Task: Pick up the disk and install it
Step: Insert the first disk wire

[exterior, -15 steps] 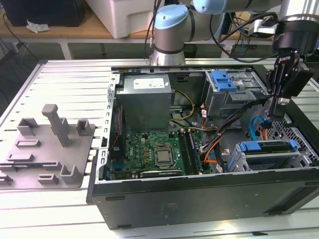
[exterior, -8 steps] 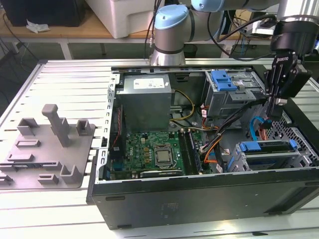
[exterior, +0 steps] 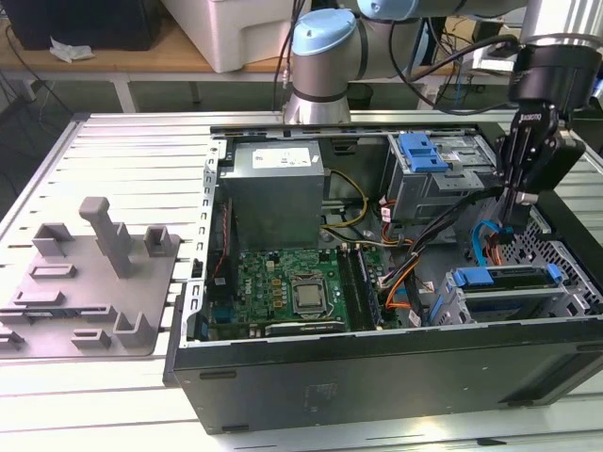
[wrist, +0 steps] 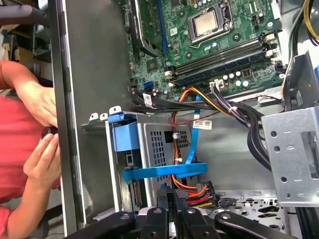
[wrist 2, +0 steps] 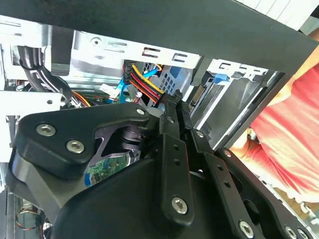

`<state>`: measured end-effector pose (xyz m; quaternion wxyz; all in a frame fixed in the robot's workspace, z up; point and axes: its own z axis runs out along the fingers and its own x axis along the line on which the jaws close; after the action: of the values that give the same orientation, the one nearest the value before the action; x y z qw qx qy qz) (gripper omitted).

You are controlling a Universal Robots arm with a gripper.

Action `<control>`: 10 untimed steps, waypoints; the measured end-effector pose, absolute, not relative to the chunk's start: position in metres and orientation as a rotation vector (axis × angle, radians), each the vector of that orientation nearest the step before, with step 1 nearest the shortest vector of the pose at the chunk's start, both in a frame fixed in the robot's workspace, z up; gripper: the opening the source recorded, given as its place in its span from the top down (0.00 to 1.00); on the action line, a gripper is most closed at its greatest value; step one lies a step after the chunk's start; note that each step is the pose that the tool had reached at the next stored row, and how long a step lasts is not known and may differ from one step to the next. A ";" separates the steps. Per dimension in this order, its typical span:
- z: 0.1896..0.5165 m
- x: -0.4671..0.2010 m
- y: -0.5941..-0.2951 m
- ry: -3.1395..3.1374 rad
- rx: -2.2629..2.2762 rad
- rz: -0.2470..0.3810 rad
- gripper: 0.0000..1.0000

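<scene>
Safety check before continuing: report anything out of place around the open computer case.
A person's hands sit just outside the case wall, close to the gripper. Nothing inside looks damaged or askew.

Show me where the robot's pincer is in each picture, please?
Exterior view: the pincer hangs at the exterior view's right, pointing down inside the computer case.
Second wrist view: the pincer points at the red and yellow wires.
First wrist view: the pincer sits beside the same wires.
Shared landmark: the computer case, whose side wall is in every view.
</scene>
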<state>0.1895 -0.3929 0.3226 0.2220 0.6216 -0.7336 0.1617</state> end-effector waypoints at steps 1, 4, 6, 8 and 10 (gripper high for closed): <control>0.323 0.189 -0.395 -2.033 1.724 0.440 0.84; 0.323 0.188 -0.400 -2.052 1.742 0.418 0.84; 0.324 0.187 -0.404 -2.063 1.752 0.405 0.84; 0.325 0.186 -0.406 -2.069 1.758 0.399 0.84; 0.327 0.186 -0.409 -2.074 1.763 0.394 0.84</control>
<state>0.1855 -0.4094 0.3270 0.1944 0.6288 -0.7396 0.1405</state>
